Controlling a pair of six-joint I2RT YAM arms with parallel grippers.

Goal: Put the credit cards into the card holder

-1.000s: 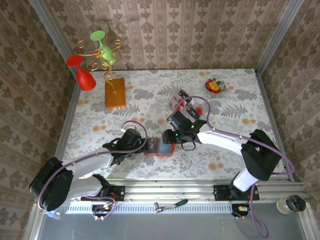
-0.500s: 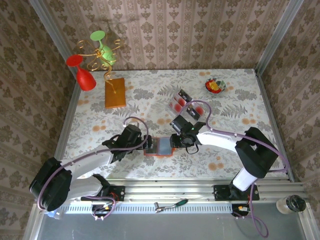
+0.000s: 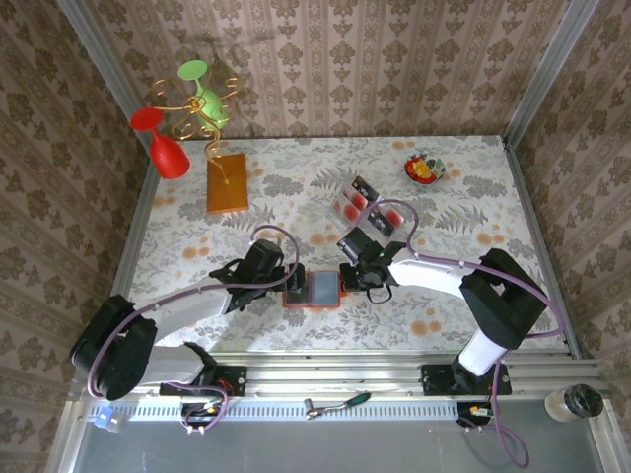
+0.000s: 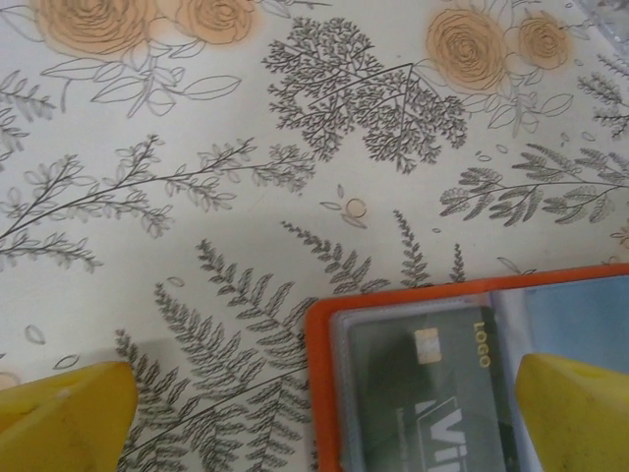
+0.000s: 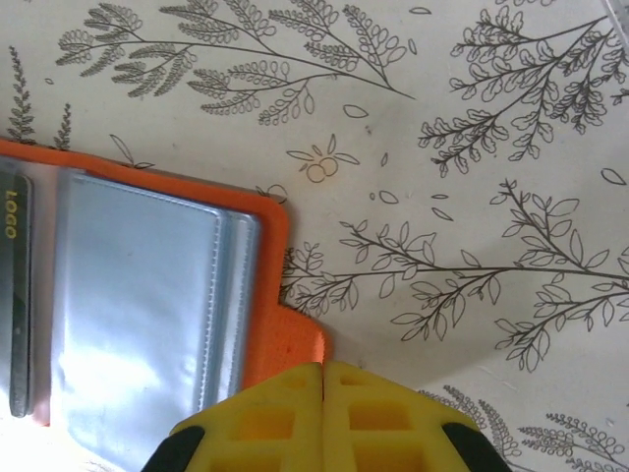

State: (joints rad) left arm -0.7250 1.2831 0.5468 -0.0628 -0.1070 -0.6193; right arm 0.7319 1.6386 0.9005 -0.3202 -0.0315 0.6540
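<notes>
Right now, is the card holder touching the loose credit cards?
Apart: the top view shows bare tablecloth between the card holder and the credit cards further back.

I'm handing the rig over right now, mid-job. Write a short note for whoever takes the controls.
Left gripper: open, over the left side of the card holder, which lies unfolded on the table.
Right gripper: shut at the holder's right-edge tab; I cannot tell whether it pinches the tab.
Done: one dark card sits in a clear sleeve.
Left: the red and black credit cards on the table beyond the right arm need to go in.
</notes>
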